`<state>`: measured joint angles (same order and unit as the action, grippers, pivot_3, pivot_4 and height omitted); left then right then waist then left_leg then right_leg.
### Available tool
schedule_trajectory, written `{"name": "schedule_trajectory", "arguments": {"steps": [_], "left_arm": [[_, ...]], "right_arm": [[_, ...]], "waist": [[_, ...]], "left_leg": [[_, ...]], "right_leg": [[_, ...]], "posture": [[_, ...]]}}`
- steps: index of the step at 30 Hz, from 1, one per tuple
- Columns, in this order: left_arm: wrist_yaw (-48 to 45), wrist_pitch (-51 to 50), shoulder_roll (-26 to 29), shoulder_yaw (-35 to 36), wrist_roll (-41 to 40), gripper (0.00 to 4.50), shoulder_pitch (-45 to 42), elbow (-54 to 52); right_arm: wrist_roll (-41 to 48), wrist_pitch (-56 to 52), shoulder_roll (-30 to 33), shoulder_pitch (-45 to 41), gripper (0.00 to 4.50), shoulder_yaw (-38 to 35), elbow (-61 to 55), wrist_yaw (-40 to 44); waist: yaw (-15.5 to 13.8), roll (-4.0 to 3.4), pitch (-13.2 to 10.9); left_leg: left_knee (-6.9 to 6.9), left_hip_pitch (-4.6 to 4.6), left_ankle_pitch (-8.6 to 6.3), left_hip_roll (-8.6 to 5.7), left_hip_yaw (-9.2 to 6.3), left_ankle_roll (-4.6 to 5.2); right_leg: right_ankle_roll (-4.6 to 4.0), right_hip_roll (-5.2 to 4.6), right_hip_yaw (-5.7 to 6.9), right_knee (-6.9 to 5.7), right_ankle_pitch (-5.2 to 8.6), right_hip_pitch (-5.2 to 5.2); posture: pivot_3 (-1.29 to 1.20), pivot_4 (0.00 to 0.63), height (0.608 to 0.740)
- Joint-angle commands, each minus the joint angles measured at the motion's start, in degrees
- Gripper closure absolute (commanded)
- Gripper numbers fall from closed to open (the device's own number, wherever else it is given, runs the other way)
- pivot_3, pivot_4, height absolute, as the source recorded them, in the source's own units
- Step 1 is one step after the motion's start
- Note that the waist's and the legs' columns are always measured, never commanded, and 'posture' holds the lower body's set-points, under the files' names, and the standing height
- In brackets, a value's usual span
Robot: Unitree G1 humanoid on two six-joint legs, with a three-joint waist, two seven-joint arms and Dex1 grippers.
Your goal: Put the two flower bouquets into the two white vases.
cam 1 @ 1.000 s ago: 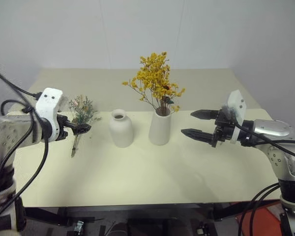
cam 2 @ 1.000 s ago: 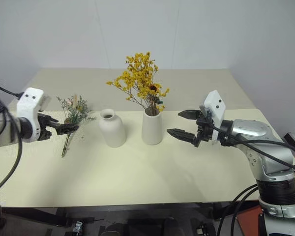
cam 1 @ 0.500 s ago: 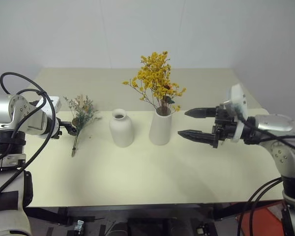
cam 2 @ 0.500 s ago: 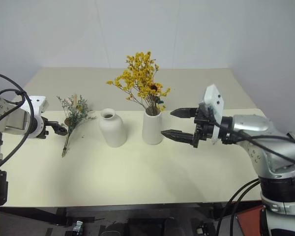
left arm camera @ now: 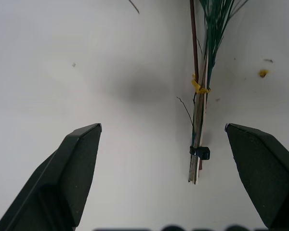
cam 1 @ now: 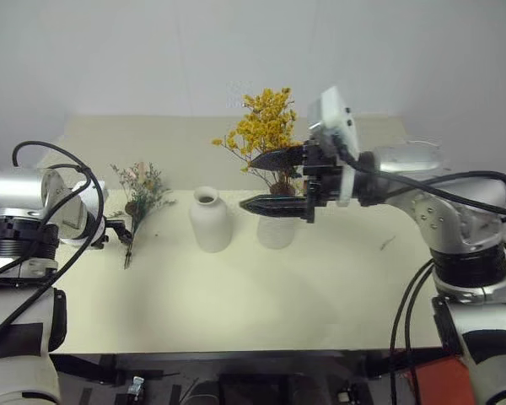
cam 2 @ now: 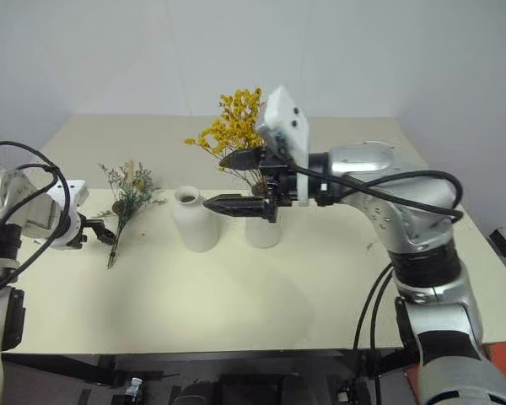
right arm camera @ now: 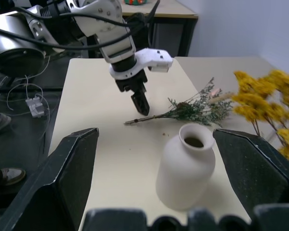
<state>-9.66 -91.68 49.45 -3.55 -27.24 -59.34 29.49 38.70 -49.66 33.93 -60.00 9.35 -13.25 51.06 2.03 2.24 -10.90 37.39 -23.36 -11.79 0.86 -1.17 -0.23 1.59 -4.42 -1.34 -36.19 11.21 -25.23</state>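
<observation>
The larger flower bouquet [cam 1: 268, 139] of yellow blossoms stands in the wide-mouthed white vase [cam 1: 277, 233]. The bottle-shaped white vase [cam 1: 209, 221] stands empty just to its left. The smaller grey-green bouquet [cam 1: 138, 196] lies flat on the table further left, stem end toward me. My left gripper [left arm camera: 164, 127] hangs open over that stem end [left arm camera: 197, 120], fingers on either side and apart from it. My right gripper [cam 1: 245, 181] is open, pointing left in front of the yellow bouquet's stems and toward the bottle vase [right arm camera: 185, 166].
The cream table [cam 1: 320, 287] has bare surface in front of the vases and to their right. A small dark scrap [cam 1: 388, 245] lies at the right. A pale wall closes off the far edge of the table.
My right gripper has swung left and up, from the right of the wide vase to in front of the yellow bouquet. My left gripper has tipped downward and sunk over the sprig's stem end.
</observation>
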Motion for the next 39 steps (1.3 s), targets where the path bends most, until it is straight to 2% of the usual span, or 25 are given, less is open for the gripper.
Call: {"name": "schedule_trajectory", "arguments": {"steps": [1,7,15,19,29,39], "left_arm": [[-1.52,3.9,-1.48,-0.81,4.23,0.0,-3.66,4.07],[-4.08,9.2,-5.41,-1.98,9.22,0.0,-6.79,11.28],[-6.71,14.91,-8.36,-1.69,14.12,0.0,-8.51,18.18],[-7.29,17.23,-9.11,-1.05,15.93,0.87,-9.3,20.61],[-9.97,17.43,-9.69,-0.6,18.23,3.84,-9.46,20.98],[-10.75,17.13,-8.95,0.4,19.98,3.84,-9.43,20.49]], "right_arm": [[-4.92,1.56,-2.6,-4.09,0.03,3.71,4.51,0.21],[-11.8,5.56,-6.02,-6.87,0.03,8.13,11.92,2.35],[-14.34,6.21,-7.21,-6.89,0.03,8.1,12.15,5.32],[-14.73,5.74,-7.26,-6.48,0.0,7.71,11.37,5.92],[-14.98,4.7,-7.12,-5.81,0.0,7.34,10.4,6.09],[-14.9,4.76,-6.97,-5.33,0.0,6.98,10.47,6.19]], "waist": [[-0.06,0.0,0.0],[-0.19,0.02,0.02],[0.04,0.02,0.02],[0.15,0.02,0.02],[0.3,0.02,0.02],[0.34,0.02,0.02]], "left_leg": [[0.05,-0.01,0.0,0.0,-0.03,0.0],[0.12,-0.08,0.0,-0.01,-0.08,0.0],[0.2,-0.18,0.0,-0.01,-0.15,0.0],[0.23,-0.18,0.0,-0.01,-0.17,0.0],[0.26,-0.19,-0.01,0.0,-0.19,0.0],[0.26,-0.19,-0.01,0.0,-0.2,0.0]], "right_leg": [[0.0,0.0,0.03,-0.01,0.0,0.01],[0.0,0.0,0.1,-0.02,-0.01,0.02],[-0.01,-0.01,0.17,-0.09,-0.03,-0.04],[-0.01,-0.01,0.19,-0.12,-0.03,-0.04],[-0.01,-0.01,0.21,-0.15,-0.03,-0.04],[-0.01,-0.01,0.23,-0.16,-0.02,-0.04]], "posture": [[0.0,0.15,0.74],[0.0,0.15,0.74],[0.0,0.15,0.74],[0.0,0.15,0.74],[0.0,0.15,0.74],[0.0,0.15,0.74]]}}
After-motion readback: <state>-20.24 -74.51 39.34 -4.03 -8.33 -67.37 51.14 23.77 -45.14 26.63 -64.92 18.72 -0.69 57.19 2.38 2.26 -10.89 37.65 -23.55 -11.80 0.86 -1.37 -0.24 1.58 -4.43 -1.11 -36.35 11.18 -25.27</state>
